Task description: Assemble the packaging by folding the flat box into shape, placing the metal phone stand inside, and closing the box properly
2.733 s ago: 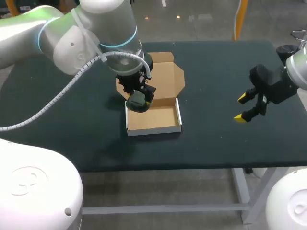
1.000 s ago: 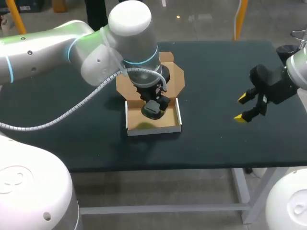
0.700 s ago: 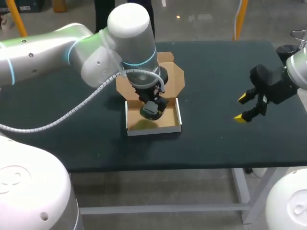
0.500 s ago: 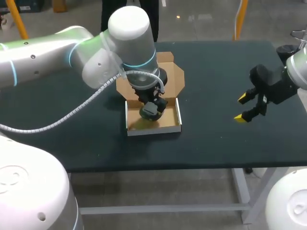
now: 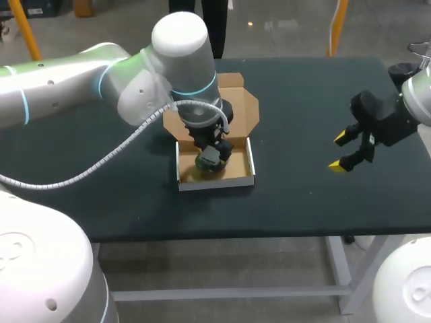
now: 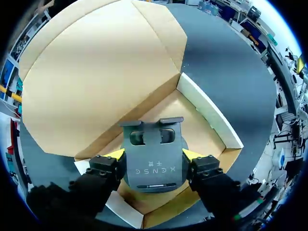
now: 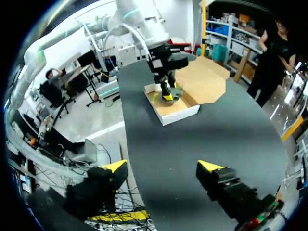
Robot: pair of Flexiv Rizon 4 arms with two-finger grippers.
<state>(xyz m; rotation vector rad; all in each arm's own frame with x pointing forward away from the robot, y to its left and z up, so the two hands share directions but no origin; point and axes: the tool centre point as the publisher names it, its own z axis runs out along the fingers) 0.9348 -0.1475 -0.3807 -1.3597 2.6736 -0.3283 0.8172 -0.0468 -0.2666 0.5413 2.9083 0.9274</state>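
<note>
Placing step in hand: the box tray point(image 5: 250, 176) stands folded on the table point(image 5: 303, 195), and its lid point(image 6: 96, 72) lies open behind the rear wall.

- Left gripper point(image 6: 154, 155): 2 fingers clamped on the metal phone stand point(image 6: 153, 144), 1 yellow tip at each side edge. The stand hangs inside the tray's outline, about midway between the front and rear walls. Whether its base touches the tray floor cannot be told from either view.
- Right gripper point(image 5: 339, 152): fingers apart, nothing between them, over bare table well to the right of the box.

Progress estimate: folding done, insertion partly done, closing not yet begun.

Next move, as judged: lower the stand until it sits flat on the tray floor, part the fingers just enough to clear its edges, then lift straight up so that neither tip catches a tray wall. The stand sits between the tray walls, so a sideways drift could push the tray. After that the lid must swing forward and its front flap tuck in, probably with the right arm steadying the tray.
</note>
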